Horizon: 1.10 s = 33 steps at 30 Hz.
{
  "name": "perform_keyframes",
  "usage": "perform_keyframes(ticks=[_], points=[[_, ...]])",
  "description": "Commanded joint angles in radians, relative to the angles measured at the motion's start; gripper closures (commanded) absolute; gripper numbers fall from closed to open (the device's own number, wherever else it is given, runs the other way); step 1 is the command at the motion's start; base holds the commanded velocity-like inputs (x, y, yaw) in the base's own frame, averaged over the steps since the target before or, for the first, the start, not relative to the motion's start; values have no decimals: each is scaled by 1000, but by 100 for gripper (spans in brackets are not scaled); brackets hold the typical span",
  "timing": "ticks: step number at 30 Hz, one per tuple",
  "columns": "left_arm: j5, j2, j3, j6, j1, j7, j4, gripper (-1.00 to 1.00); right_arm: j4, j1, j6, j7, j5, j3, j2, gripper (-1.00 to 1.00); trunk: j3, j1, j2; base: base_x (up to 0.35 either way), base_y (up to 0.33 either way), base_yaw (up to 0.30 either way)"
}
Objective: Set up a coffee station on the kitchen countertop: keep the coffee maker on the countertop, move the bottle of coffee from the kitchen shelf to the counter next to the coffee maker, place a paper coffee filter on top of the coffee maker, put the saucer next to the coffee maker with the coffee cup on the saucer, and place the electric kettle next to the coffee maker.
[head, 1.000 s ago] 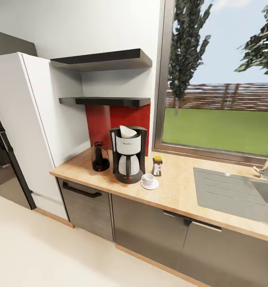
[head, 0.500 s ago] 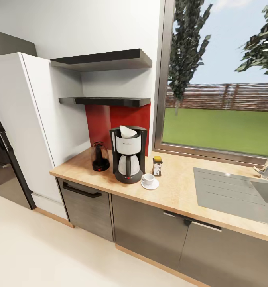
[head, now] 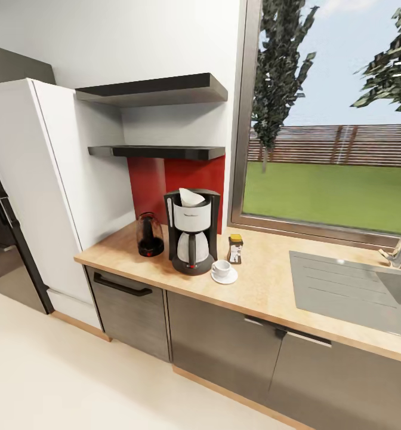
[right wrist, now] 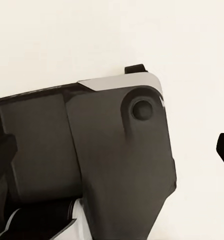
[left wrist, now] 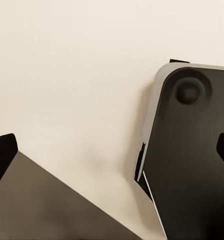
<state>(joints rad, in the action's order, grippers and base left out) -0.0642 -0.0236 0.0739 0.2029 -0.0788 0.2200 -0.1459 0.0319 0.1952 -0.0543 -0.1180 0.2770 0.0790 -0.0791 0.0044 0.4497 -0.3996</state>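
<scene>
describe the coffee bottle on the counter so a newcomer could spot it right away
Start at the black-and-white coffee maker on the wooden countertop, below the shelves. The bottle of coffee stands just to its window side, behind the cup and saucer. It is the small dark bottle with a yellow cap, much shorter than the kettle on the other side.

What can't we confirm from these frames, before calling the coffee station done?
- Head view: label on the bottle of coffee too small to read.
- Head view: faucet and sink cut off by the right edge.
- Head view: contents of the coffee cup on the saucer too small to tell.
- Wrist views: each end effector's fingertips barely enter at the edges, so open or shut is unclear.
</scene>
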Motion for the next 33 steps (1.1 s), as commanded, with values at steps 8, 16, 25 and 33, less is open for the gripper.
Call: perform_keyframes(ticks=[8, 16, 25, 33], points=[[-9, 5, 5, 3, -1, -2, -1, -100, -3, 0, -11, -5, 5, 10, 1, -100, 0, 0, 0, 0, 0, 0], [-8, 2, 5, 3, -1, -2, -1, -100, -5, -1, -22, -6, 5, 10, 2, -100, 0, 0, 0, 0, 0, 0], [-9, 8, 7, 3, -1, -2, -1, -100, -1, -1, -9, -6, 7, 9, 1, -100, 0, 0, 0, 0, 0, 0], [-9, 1, 6, 3, -1, -2, -1, -100, -3, -1, -2, -6, 5, 11, 27, -100, 0, 0, 0, 0, 0, 0]])
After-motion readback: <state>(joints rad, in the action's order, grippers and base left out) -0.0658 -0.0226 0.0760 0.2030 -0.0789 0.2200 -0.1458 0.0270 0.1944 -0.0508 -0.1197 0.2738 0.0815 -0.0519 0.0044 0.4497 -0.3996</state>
